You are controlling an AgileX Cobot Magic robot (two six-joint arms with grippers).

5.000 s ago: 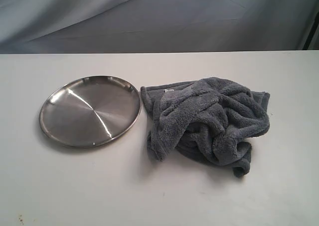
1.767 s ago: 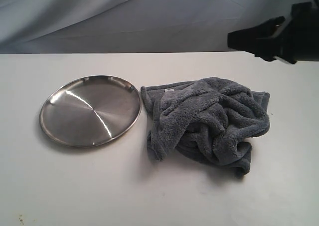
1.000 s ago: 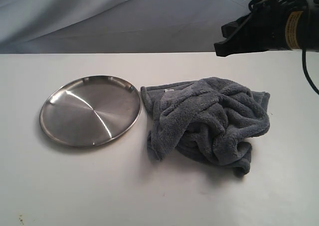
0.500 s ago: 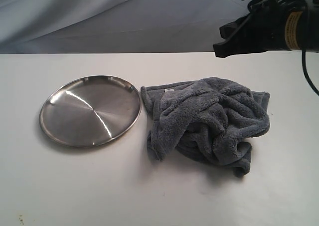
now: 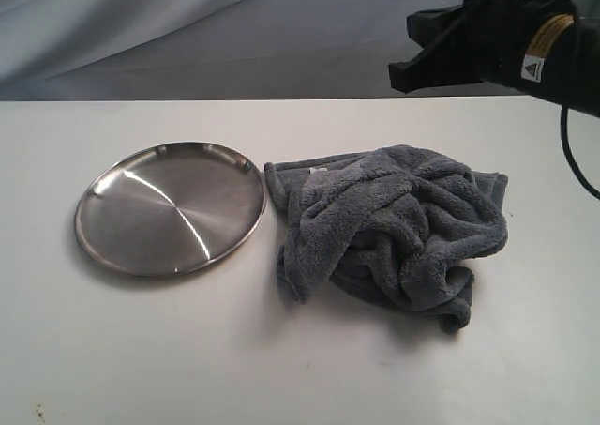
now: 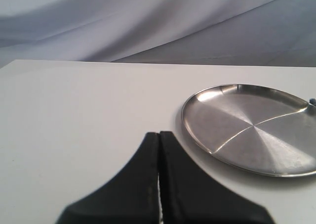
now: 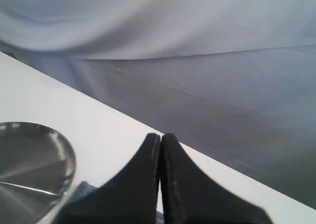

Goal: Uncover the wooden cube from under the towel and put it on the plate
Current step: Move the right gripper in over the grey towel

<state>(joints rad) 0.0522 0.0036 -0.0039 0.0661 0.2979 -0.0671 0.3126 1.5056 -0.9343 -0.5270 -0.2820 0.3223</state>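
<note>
Wooden cube is nowhere in sight. I judge it sits under the towel, which lies bunched in a heap on the table, right of the middle. I cannot tell which of its lumps hides the block. Once bared, I expect the cube to be light, stiff and flat-sided, so a plain pinch across two opposite faces should do.

First comes the towel. It is soft, fluffy and limp, so it will sag and trail when lifted, and it may drag or tip the block with it. I would take a raised fold on top or the hemmed edge at its far left, and pull right or toward the near side. Its left edge lies just beside the plate, and cloth falling that way would cover the dish.

The plate is bare and shiny, left of the towel, and nothing stands between the two.

My right gripper hangs in the air above the far right of the towel with its jaws pressed together, holding nothing. It must open before any pinch. My left gripper is likewise closed and empty, low over bare table with the plate ahead of it. The exterior view does not show it.
</note>
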